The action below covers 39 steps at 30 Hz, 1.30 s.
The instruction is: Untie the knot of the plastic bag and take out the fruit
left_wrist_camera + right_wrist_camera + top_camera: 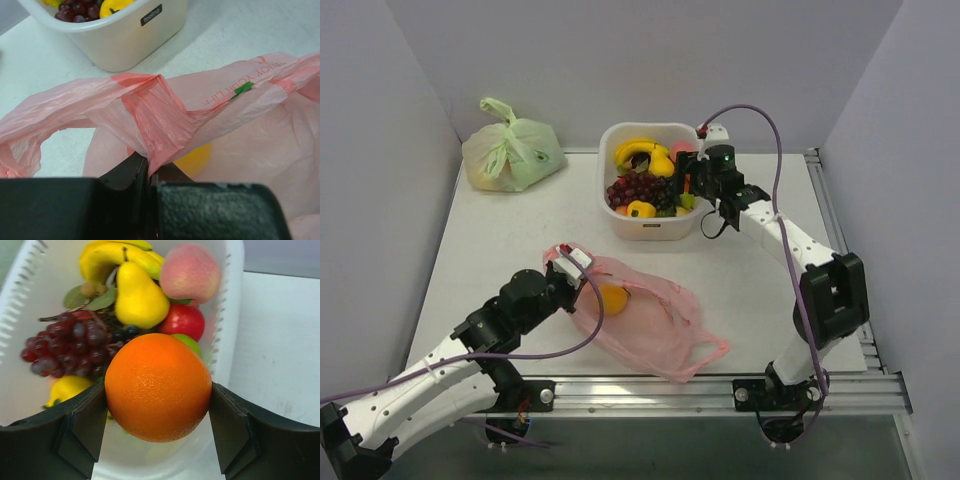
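Reading "ENJOY YOUR LIFE" (plastic bag [220, 85]).

White table [500, 240]: pink bag [650, 335], basket [650, 228], green bag [515, 155]

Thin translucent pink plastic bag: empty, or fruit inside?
Not empty: a round yellow-orange fruit shows through the pink plastic bag in top and left-wrist views.

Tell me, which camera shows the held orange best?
Right wrist view: the orange is large in mid-frame, clamped in the right gripper over the white basket. In the top external view the gripper mostly hides it; the left wrist view misses it.
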Tool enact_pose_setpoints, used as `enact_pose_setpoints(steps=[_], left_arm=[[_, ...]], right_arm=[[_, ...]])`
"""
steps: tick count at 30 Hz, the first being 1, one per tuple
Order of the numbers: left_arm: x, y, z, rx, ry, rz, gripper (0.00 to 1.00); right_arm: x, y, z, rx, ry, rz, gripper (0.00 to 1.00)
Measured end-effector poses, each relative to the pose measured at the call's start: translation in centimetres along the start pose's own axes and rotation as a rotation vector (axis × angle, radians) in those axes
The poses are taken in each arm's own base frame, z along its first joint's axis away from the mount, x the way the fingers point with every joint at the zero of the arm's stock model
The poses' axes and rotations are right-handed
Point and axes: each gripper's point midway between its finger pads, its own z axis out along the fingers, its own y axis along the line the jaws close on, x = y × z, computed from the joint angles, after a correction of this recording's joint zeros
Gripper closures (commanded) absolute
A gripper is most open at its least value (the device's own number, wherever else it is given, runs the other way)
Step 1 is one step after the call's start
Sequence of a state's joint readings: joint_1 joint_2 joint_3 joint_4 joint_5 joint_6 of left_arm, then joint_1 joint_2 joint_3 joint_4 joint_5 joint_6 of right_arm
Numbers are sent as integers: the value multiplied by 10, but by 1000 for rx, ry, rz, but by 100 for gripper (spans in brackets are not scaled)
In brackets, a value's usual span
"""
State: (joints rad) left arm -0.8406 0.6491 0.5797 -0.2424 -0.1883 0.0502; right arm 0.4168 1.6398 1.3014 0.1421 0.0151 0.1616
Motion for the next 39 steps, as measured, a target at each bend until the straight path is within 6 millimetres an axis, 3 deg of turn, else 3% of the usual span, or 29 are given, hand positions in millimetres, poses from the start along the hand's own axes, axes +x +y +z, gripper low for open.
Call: enact_pose_setpoints(steps=[1,2,5,8,14,19,23,26,29,32,39], left_arm=[[0,-3,1,19,-1,9,100],[0,-6,1,38,-6,15,100],[1,-12,3,77,-10,35,100],[3,-16,4,99,-9,47,100],[5,-19,7,119,-9,65,100],[14,-24,12,132,27,42,100],[19,-30,15,140,50,-3,100],[26,-32,18,131,86,-51,100],[33,-32,20,107,117,-98,100],[37,-28,22,61,135,-155,100],[47,-19,25,-48,171,-310,100]], right_arm=[[4,-6,10,25,12,-1,55],[6,-12,19,48,20,-1,37],[13,-25,43,97,43,-4,11],[14,-24,54,98,52,-9,0],[11,-13,41,50,63,-14,0],[-2,17,-20,-55,35,-46,2],[-19,58,-87,-187,-34,-93,7],[-16,91,-135,-309,-63,-135,11],[9,120,-170,-426,-35,-164,11],[49,140,-195,-512,45,-185,12],[142,167,-233,-651,263,-230,12]])
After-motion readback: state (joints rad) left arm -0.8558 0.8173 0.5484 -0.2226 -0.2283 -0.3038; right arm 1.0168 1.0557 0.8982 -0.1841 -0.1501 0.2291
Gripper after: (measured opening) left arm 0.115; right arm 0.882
